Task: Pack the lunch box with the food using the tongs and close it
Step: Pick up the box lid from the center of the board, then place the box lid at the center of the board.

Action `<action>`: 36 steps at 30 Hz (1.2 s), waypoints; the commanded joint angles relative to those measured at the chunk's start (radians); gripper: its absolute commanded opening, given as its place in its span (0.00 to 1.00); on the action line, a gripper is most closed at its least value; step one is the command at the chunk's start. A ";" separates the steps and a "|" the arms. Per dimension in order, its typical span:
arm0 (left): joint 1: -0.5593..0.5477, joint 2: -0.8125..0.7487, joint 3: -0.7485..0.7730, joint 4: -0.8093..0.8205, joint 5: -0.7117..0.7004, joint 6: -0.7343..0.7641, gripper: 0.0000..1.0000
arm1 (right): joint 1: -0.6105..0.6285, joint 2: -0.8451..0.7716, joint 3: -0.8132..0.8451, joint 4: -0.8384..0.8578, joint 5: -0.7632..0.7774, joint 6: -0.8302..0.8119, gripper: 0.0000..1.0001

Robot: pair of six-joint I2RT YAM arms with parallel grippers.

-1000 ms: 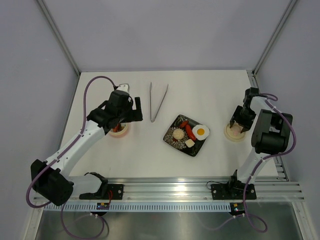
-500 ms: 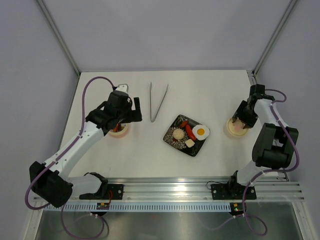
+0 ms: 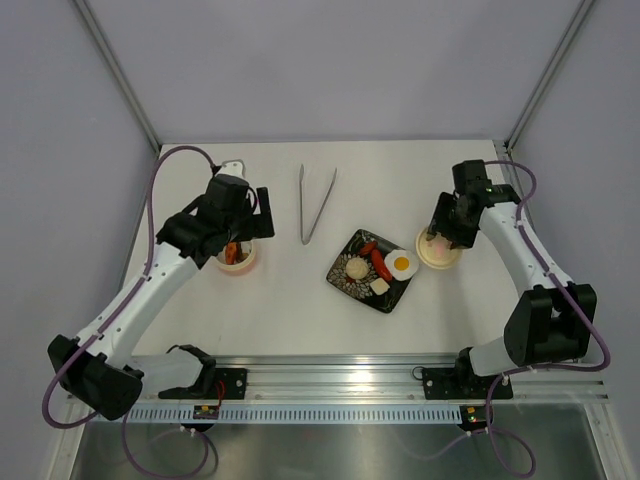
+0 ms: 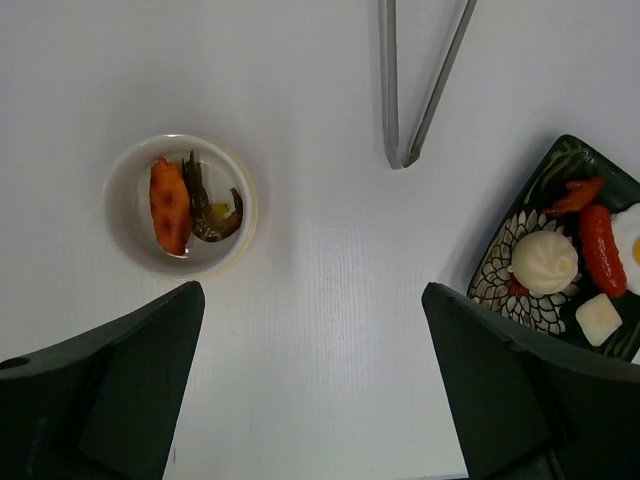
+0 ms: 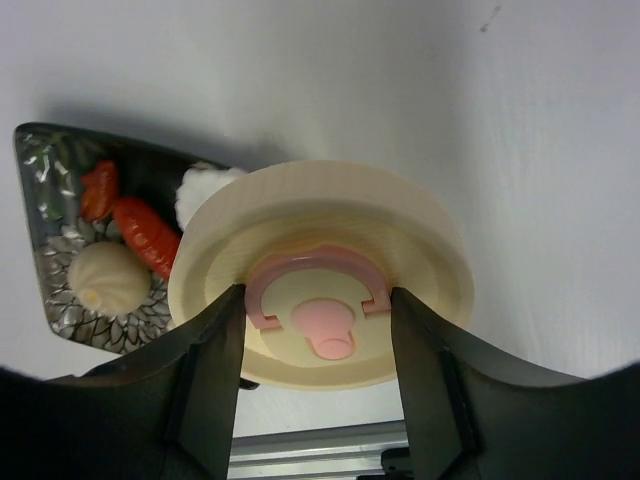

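Lunch box tub (image 4: 128, 195) sits at the left, some food already inside, just below the left gripper (image 4: 310, 380), whose jaws hang wide apart. Its lid (image 5: 320, 215) has just come in from the right edge. The right gripper (image 5: 318, 335), clamped on it, now holds it beside the plate (image 3: 338, 277). Closing seems premature: most food (image 3: 381, 265) is unpacked and the tongs (image 3: 306, 238) lie untouched.

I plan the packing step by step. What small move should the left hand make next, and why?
Probably the left hand should back away up and to the left to make room for the lid: it hangs open by the lunch box, while bun, sausage and fried egg lie on the plate.
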 commanded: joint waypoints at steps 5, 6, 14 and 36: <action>0.059 -0.090 0.150 -0.117 -0.102 0.043 0.96 | 0.335 -0.007 0.142 -0.052 0.032 0.151 0.15; 0.068 -0.108 0.159 -0.132 -0.104 0.050 0.96 | 0.378 0.010 0.159 -0.054 0.042 0.165 0.15; 0.114 -0.167 0.209 -0.177 -0.113 0.067 0.96 | 0.759 0.337 0.416 -0.040 0.094 0.261 0.16; 0.125 -0.240 0.100 -0.238 -0.133 -0.014 0.96 | 0.929 0.793 0.800 -0.009 0.000 0.242 0.71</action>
